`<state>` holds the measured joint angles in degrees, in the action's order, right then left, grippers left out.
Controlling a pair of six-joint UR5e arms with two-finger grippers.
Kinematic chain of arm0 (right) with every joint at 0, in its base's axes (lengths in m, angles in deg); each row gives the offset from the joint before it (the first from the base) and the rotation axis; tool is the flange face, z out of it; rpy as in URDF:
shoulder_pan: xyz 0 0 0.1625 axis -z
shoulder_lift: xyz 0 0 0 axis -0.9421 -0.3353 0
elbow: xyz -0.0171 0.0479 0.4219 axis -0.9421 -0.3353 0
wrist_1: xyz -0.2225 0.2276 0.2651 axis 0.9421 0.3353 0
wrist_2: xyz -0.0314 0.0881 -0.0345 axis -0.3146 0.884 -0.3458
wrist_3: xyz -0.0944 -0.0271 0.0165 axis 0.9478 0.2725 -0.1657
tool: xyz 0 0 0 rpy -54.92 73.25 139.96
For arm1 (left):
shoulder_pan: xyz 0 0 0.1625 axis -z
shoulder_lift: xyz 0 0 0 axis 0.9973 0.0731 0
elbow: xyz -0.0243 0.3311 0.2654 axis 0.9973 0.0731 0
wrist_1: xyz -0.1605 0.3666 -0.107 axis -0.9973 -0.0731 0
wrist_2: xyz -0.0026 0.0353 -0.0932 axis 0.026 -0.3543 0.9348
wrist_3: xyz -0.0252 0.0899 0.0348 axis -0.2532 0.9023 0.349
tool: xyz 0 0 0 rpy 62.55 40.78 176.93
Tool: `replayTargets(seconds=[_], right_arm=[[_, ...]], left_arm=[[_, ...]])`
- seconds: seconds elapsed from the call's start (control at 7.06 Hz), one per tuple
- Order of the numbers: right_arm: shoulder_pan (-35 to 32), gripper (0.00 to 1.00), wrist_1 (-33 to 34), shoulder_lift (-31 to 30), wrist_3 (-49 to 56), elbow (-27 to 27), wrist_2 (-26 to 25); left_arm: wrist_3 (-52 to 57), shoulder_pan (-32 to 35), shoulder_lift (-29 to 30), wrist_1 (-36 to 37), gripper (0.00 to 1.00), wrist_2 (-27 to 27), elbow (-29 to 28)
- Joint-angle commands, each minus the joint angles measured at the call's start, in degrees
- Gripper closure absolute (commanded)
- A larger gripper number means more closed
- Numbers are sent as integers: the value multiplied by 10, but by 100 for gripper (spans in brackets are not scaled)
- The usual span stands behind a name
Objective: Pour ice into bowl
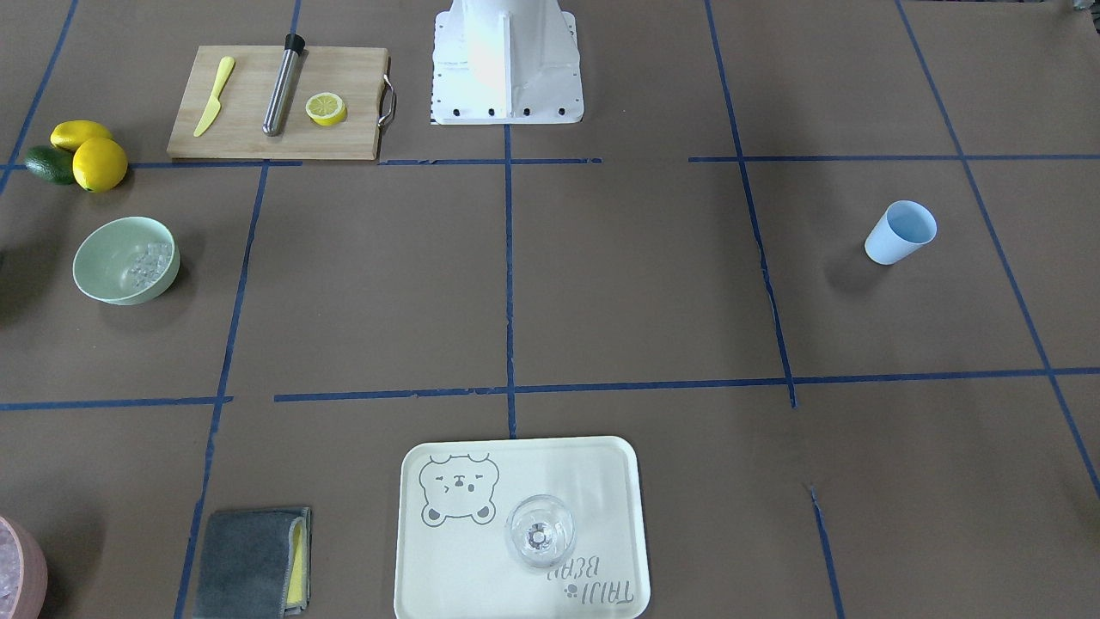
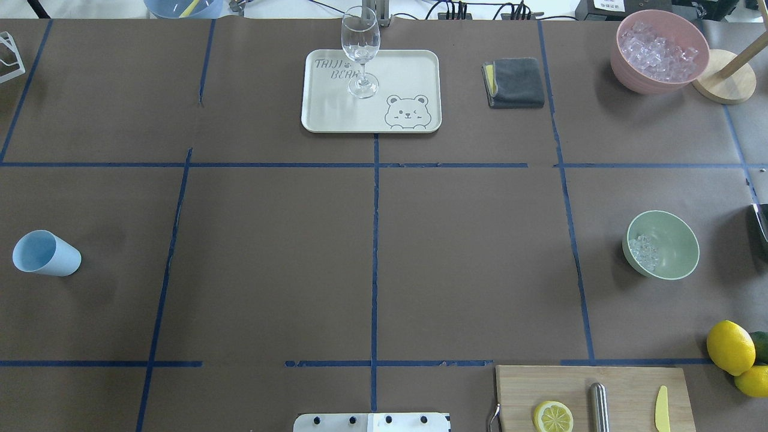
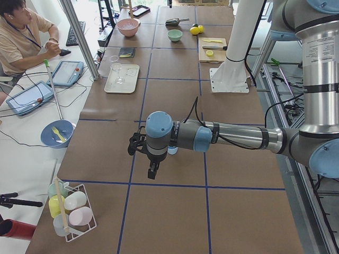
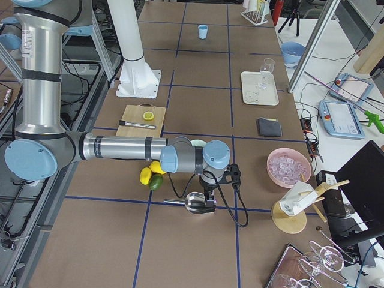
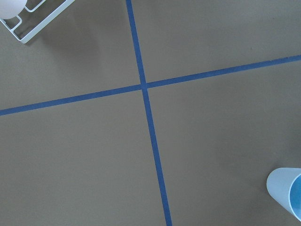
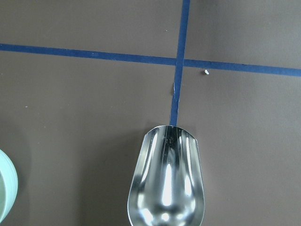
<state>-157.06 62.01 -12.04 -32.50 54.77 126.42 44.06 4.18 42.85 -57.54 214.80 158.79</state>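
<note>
The mint-green bowl [image 1: 126, 260] stands on the table's right side in the overhead view [image 2: 663, 244]. A small heap of clear ice cubes [image 2: 643, 252] lies inside it [image 1: 150, 262]. The right gripper [image 4: 209, 201] points down just beyond the bowl, over a shiny metal scoop [image 4: 193, 201]. The scoop looks empty in the right wrist view [image 6: 167, 179], where the bowl's rim [image 6: 5, 188] shows at the left edge. No fingers show, so I cannot tell its state. The left gripper [image 3: 152, 172] hangs near the blue cup [image 2: 47, 254]; I cannot tell its state.
A pink bowl [image 2: 660, 51] full of ice stands at the far right corner beside a wooden stand [image 2: 723, 77]. A tray [image 2: 414, 66] carries a wine glass [image 2: 360, 51]. There is also a grey cloth [image 2: 516, 83], a cutting board [image 2: 522, 390] and lemons [image 2: 730, 347].
</note>
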Motion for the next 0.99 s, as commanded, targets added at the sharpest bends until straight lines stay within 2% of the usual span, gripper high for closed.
replayTargets(seconds=[0.0, 0.85], right_arm=[[1, 0, 0, 1, -1, -1, 1], [0, 0, 0, -11, 1, 4, 3]], left_arm=[[-1, 5, -4, 2, 0, 1, 13], [-1, 4, 2, 1, 0, 1, 6]])
